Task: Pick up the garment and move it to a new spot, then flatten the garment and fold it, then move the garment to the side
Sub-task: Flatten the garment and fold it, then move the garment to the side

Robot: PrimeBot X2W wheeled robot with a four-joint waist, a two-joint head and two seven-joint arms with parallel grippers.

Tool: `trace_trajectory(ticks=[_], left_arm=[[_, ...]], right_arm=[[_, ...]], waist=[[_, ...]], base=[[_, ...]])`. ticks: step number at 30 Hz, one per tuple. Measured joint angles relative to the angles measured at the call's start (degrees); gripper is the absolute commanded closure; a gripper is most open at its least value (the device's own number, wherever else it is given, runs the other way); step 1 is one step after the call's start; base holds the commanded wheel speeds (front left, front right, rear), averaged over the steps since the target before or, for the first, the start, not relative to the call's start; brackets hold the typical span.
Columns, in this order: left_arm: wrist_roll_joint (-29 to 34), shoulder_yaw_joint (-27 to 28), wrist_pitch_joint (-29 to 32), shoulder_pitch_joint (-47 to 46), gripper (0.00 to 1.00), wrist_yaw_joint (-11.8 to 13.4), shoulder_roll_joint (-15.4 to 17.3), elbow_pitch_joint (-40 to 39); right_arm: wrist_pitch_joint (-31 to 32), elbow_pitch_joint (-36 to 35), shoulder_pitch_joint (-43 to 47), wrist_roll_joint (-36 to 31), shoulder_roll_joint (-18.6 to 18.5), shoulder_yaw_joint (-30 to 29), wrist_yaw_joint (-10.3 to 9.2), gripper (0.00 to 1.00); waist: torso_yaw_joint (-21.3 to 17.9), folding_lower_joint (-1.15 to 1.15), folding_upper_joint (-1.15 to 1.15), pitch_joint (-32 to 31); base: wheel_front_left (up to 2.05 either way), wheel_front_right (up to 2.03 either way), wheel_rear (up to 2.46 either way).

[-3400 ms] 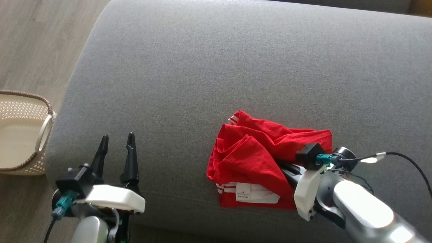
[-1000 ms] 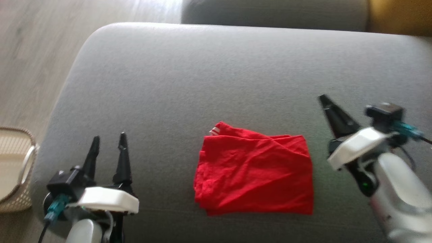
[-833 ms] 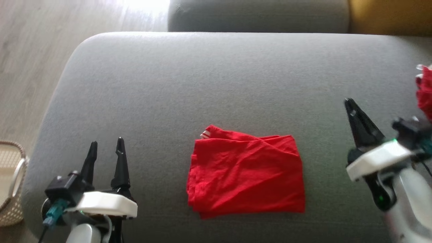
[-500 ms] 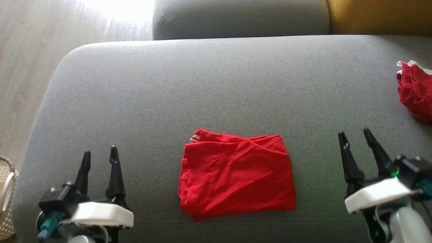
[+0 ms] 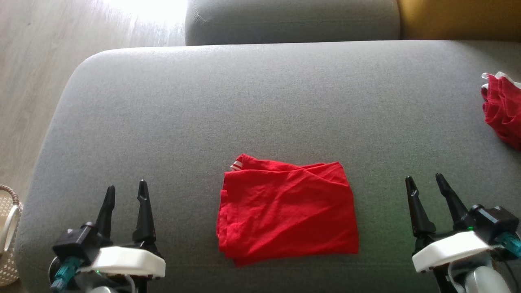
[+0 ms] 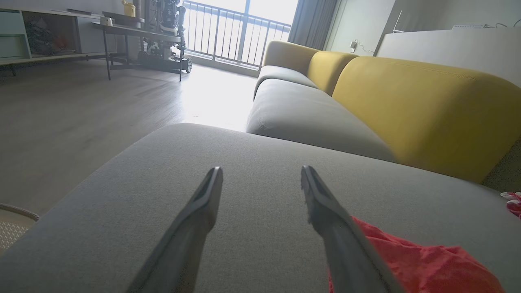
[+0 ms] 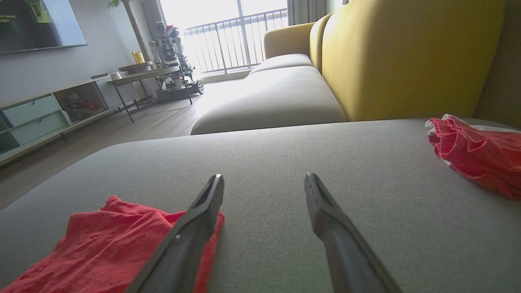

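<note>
A few seconds back the right gripper [image 5: 423, 178] was down on a rumpled heap with a white label showing. Now the garment [image 5: 287, 213] lies as a fairly tidy red rectangle, with only a scrap of white trim peeping out at its far left corner. That arm has drawn back to the lower right of the head view, its two fingers spread apart with nothing between them. The head camera has also swung in the meantime, so the basket [image 5: 9, 228] sitting closer to the left edge and the second red garment [image 5: 502, 110] at the far right are a change of view, not things moved. I judge the fold finished, or near enough, which leaves the last step, shifting the garment to the side. The left gripper [image 5: 126, 185] rests at the lower left, likewise spread wide and empty. The garment sits on the grey sofa cushion [image 5: 260, 101], near its front edge, between the two grippers. It is left of the right gripper with a strip of bare cushion between them, not touching, and rather farther from the left one. In the right wrist view the red cloth lies low to the left, beside that gripper's left finger
</note>
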Motion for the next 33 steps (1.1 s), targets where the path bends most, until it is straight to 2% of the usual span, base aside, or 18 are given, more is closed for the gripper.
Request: trace_trajectory(ticks=[13, 17, 25, 33], left_arm=[[-0.02, -0.10, 0.00, -0.08, 0.00, -0.02, 0.00, 0.12], [-0.16, -0.35, 0.00, -0.15, 0.00, -0.02, 0.00, 0.12], [-0.18, -1.85, 0.00, -2.53, 0.00, -0.56, 0.00, 0.63], [-0.26, -3.83, 0.00, -2.82, 0.00, -0.54, -0.01, 1.16]], right_arm=[[0.00, 0.35, -0.02, 0.26, 0.29, -0.42, 0.00, 0.00], [0.98, 0.34, -0.18, 2.14, 0.44, -0.37, 0.00, 0.00], [5.49, 2.03, -1.87, 5.77, 0.60, 6.42, 0.00, 0.00], [8.02, 7.70, -2.61, 7.42, 0.62, 6.93, 0.00, 0.00]], waist=[[0.38, 0.00, 0.00, 0.71], [0.60, 0.00, 0.00, 1.58], [1.96, 0.00, 0.00, 3.68], [3.99, 0.00, 0.00, 5.22]], base=[[0.00, 0.00, 0.00], [0.00, 0.00, 0.00], [0.00, 0.00, 0.00], [0.00, 0.00, 0.00]])
